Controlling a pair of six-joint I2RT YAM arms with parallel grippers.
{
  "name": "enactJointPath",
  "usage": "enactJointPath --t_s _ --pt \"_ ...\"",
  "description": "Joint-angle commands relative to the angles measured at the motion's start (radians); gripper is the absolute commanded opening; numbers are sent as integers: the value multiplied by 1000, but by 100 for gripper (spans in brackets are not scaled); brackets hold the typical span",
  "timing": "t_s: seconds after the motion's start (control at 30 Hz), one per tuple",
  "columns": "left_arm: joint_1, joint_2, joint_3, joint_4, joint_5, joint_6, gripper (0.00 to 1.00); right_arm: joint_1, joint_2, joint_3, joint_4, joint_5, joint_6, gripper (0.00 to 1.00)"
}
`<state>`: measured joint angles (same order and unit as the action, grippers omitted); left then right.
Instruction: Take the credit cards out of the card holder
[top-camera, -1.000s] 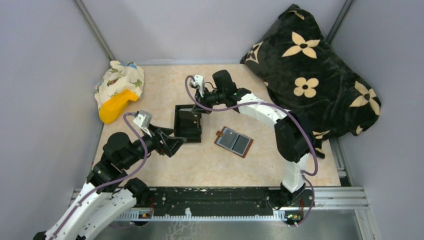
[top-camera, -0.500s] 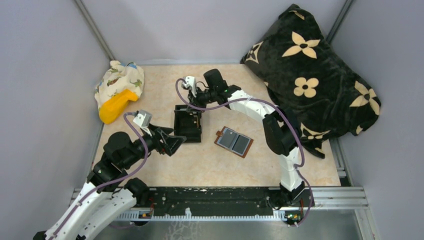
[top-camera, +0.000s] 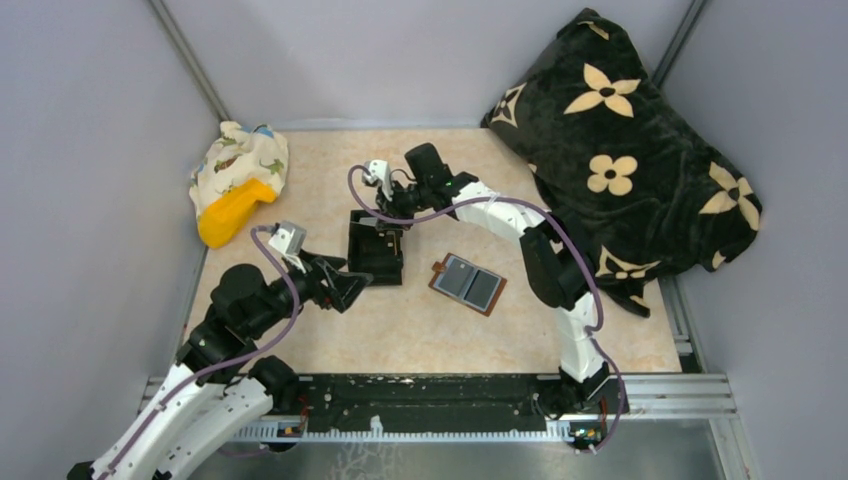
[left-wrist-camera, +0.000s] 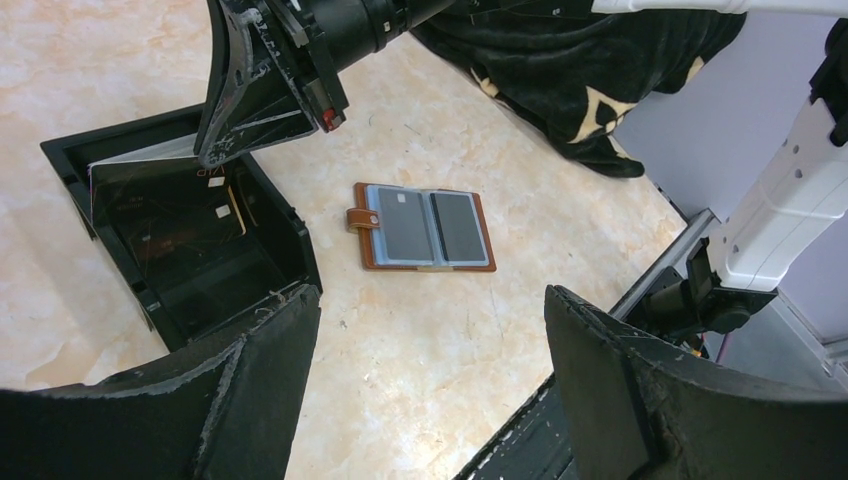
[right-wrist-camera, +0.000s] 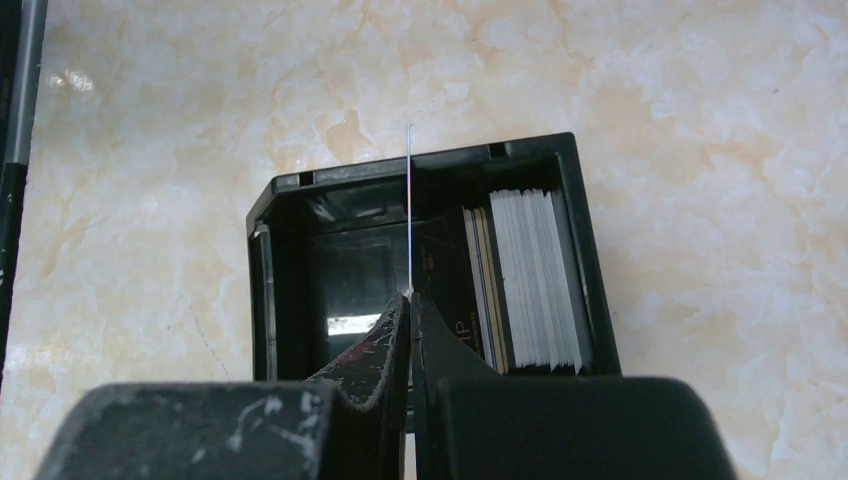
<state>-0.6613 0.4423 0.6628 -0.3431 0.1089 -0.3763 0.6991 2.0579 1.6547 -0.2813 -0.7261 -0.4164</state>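
Top external: beige marbled table (top-camera: 420, 335), grey walls (top-camera: 400, 60); right gripper (right-wrist-camera: 410, 305) pinches a card (right-wrist-camera: 409, 200), left gripper (top-camera: 352, 286) gapes empty.

Letters "IP" legible on dark card (right-wrist-camera: 440, 270) inside black box (right-wrist-camera: 330, 175); preceding letters hidden.

lab booth with grey walls (top-camera: 400, 60), railed table (top-camera: 420, 335)
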Motion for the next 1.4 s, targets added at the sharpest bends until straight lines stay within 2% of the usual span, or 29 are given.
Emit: enactJointPath --t_s 0.0,0.6,1.37 --pt "0 1 -16 24 0 9 88 11 -72 -14 18 -3 -19 0" --pt "0 10 -32 44 7 6 87 -39 -121 -85 47 -37 -4 0" --pt "0 18 -25 39 2 21 87 -2 92 188 -209 24 -120 0"
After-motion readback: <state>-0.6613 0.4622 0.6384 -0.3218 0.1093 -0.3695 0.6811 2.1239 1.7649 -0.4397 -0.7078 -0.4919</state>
